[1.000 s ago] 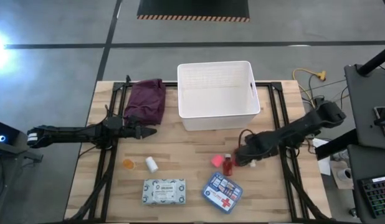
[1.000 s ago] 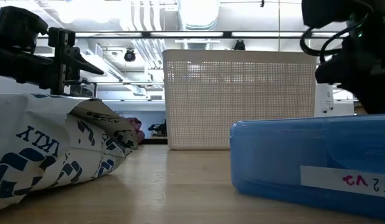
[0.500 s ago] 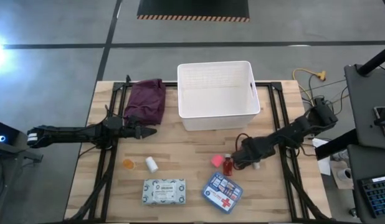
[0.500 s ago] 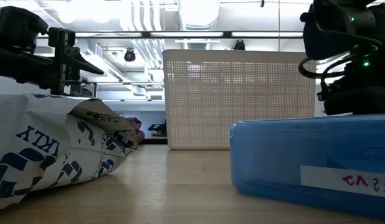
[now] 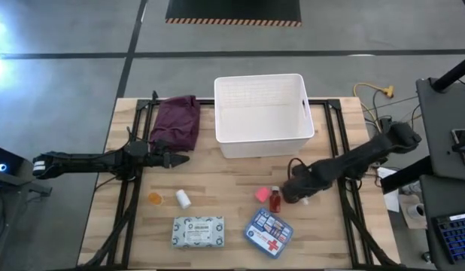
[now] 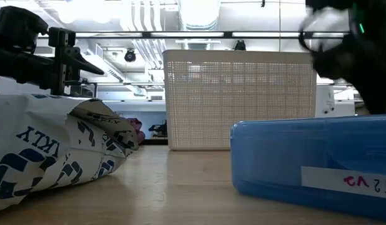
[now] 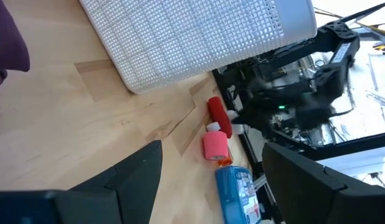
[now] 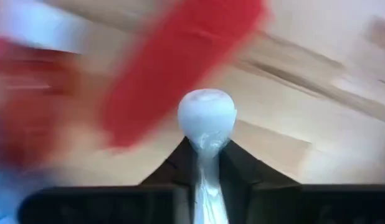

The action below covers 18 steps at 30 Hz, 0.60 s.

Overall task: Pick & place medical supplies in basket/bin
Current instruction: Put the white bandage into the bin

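The white bin (image 5: 262, 114) stands at the table's far middle. On the near half lie an orange cap (image 5: 155, 198), a white bottle (image 5: 183, 199), a patterned packet (image 5: 198, 231), a blue first-aid box (image 5: 268, 232), a pink piece (image 5: 261, 194) and a red bottle (image 5: 275, 200). My right gripper (image 5: 290, 194) is low, just right of the red bottle, shut on a small white thing (image 8: 207, 113). A red tube (image 8: 180, 68) shows blurred beyond it. My left gripper (image 5: 181, 159) hovers open near the purple cloth (image 5: 176, 120). My right gripper pinches a thin white strip (image 8: 208, 163) between its two fingers, and a rounded white head stands out past the fingertips. What this white piece belongs to cannot be told. Whether the fingers also touch the red tube I cannot tell.
The purple folded cloth lies at the far left beside the bin. Black frame rails (image 5: 135, 181) run under both arms. Bare wood (image 5: 217, 177) lies between the bin and the row of small items. In the low view the packet (image 6: 49, 147) and blue box (image 6: 311, 156) fill the foreground.
My right arm has dipped toward the table beside the red bottle and come up a little again, and its gripper has ended slightly nearer the near edge. The red bottle and the pink piece stay in place.
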{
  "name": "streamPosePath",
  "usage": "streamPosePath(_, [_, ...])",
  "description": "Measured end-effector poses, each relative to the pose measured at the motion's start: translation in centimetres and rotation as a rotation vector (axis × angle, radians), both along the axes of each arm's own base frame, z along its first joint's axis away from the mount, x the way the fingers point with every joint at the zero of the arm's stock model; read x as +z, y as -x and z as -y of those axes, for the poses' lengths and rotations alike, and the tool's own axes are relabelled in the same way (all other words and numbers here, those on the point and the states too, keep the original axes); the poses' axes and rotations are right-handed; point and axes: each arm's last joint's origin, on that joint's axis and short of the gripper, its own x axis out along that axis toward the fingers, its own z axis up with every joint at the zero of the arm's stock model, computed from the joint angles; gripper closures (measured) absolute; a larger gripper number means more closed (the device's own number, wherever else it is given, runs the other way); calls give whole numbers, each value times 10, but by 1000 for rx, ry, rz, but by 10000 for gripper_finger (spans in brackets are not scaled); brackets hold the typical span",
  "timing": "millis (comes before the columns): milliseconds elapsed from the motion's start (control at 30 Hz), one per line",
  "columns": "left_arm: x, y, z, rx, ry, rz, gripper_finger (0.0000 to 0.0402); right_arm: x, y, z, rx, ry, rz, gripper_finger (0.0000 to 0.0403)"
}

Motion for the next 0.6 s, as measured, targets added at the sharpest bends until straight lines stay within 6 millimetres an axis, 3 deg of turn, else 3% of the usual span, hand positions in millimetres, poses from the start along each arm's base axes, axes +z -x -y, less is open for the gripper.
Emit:
streamPosePath(167, [1, 0, 0, 4, 16, 6, 146, 71, -13, 7, 1, 216, 369, 379])
streamPosePath(333, [7, -1, 0, 4, 12, 38, 146, 151, -24, 29, 37, 659, 638, 379])
streamPosePath(467, [12, -2, 0, 4, 8, 51, 146, 196, -33, 66, 74, 966, 581, 375])
streamPosePath(600, [17, -3, -1, 7, -13, 63, 146, 208, -45, 125, 118, 950, 481, 341])
